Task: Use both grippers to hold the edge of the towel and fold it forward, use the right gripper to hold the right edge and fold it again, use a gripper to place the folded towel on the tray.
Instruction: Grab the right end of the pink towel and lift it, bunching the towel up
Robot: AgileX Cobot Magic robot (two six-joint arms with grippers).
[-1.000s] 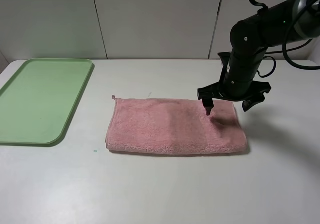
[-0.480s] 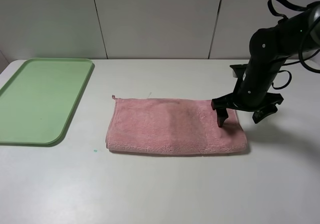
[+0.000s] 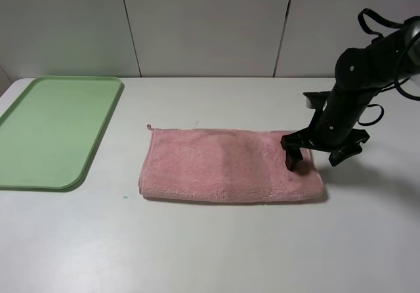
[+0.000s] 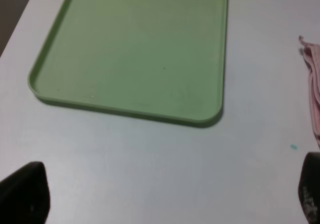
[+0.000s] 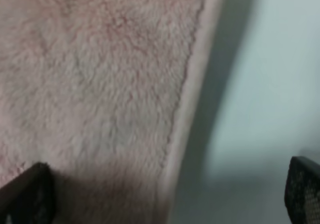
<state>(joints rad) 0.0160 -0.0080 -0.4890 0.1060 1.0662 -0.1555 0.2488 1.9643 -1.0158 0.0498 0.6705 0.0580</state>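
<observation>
Okay, desk [image 3: 216, 240] carries the tray [image 3: 52, 129] along its left edge, waiting for the last step. The towel [image 3: 223, 165] lies mid-desk as a long strip, apparently folded once. Right gripper [image 3: 316, 158] sits low at its right end, jaws wide open astride the edge of the towel [image 5: 192, 83], likely for the second fold, gripping nothing. Left gripper [image 4: 167, 194] is near the tray, jaws wide open, empty.

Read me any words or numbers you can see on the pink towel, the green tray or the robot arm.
There are none. No word, number, label or sign shows on the towel, the tray, the black arm or the table.
</observation>
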